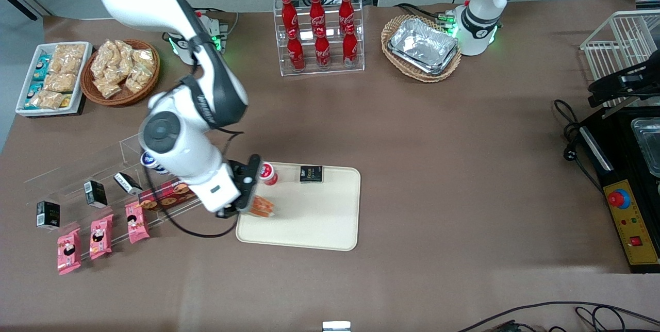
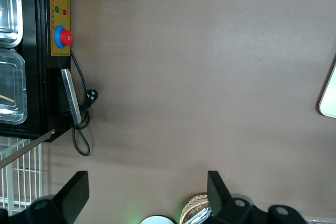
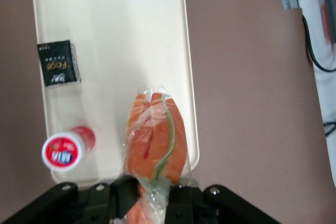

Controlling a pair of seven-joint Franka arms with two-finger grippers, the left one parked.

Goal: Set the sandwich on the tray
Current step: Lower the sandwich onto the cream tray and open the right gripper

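My right gripper is shut on the sandwich, a clear-wrapped wedge with orange, white and green layers. It holds it just above the edge of the cream-beige tray that lies toward the working arm's end. In the right wrist view the sandwich sticks out from between the gripper's jaws over the tray. On the tray stand a small red-and-white cup and a small black box; both also show in the wrist view, the cup and the box.
A clear rack holds black boxes, a long red biscuit box and pink snack packets toward the working arm's end. Farther from the camera stand a cola bottle rack, snack baskets and foil trays. A black machine stands at the parked arm's end.
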